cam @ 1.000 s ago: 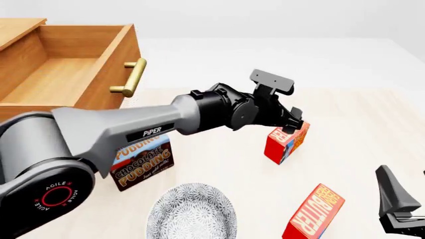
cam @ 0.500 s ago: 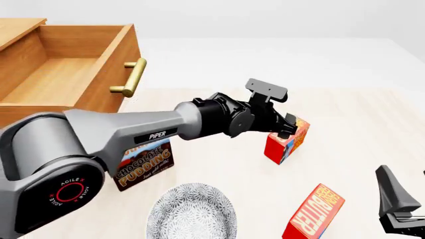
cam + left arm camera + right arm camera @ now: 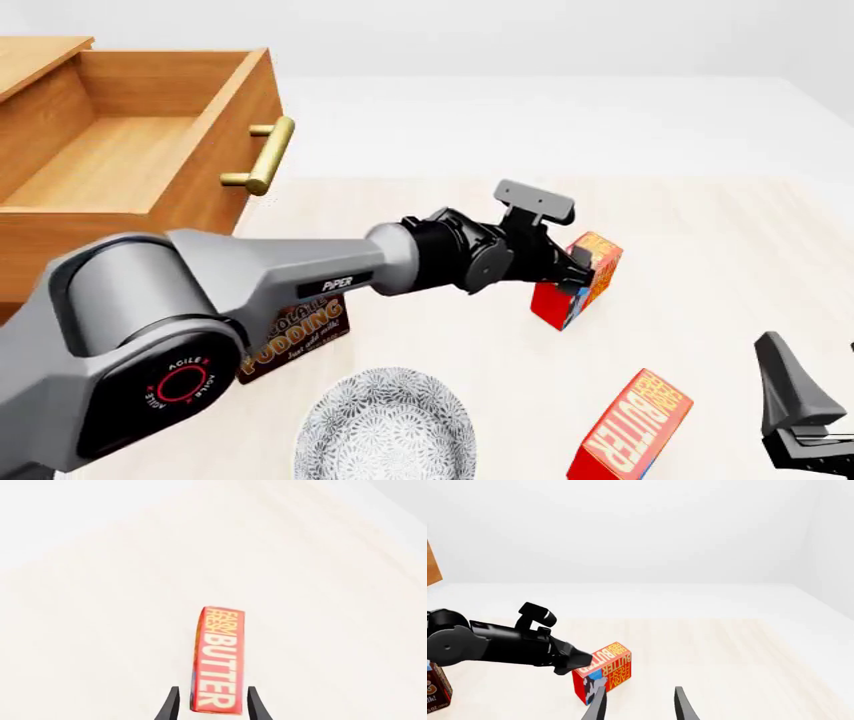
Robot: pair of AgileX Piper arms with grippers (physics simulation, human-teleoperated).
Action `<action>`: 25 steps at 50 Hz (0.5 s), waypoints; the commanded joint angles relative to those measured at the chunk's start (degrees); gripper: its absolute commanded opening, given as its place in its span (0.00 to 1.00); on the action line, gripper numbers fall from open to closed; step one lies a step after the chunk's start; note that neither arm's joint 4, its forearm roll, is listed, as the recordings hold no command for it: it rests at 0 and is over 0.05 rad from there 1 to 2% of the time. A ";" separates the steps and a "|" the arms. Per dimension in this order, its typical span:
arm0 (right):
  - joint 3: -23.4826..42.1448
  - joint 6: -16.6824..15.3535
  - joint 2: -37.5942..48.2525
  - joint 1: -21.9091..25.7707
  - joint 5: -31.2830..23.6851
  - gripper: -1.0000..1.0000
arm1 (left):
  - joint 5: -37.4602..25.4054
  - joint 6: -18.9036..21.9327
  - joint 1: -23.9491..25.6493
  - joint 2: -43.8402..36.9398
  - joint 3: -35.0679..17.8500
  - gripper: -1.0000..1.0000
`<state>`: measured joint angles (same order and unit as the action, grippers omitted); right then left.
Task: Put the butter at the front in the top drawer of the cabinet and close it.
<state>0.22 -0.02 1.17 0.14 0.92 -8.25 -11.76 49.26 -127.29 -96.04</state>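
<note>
red butter (image 3: 589,270) now flanked by lowered left hand (image 3: 577,272).

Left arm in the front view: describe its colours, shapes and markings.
The left arm has a smooth black tapering link lettered "PiPER" in white, a rounded black joint bearing a red ring and "AGILEX" text, a black cylindrical wrist, and a black left gripper under a flat black camera bracket. No cables show.

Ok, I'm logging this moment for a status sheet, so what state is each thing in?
top drawer: pulled open, nothing visible inside.
farther butter: tilted, between the fingers of the left gripper.
nearer butter: leaning on the table, untouched.
pudding box: upright, partly hidden by the left arm.
plate: flat on the table.
right gripper: open, holding nothing.
</note>
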 commanded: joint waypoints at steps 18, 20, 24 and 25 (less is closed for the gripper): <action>-0.06 0.00 -0.25 -0.02 -0.18 1.00 | 1.79 -2.10 0.43 -5.81 -2.28 1.00; -0.06 0.00 -0.23 -0.02 -0.17 1.00 | 2.13 -2.34 0.52 -5.80 -2.10 1.00; -0.06 -0.01 -0.23 -0.01 -0.17 1.00 | 2.24 -2.59 0.82 -6.57 -2.38 1.00; -0.06 -0.01 -0.23 -0.01 -0.17 1.00 | 2.24 -2.59 0.82 -6.57 -2.38 1.00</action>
<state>0.22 -0.03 1.17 0.14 0.92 -6.44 -13.59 49.59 -131.50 -98.36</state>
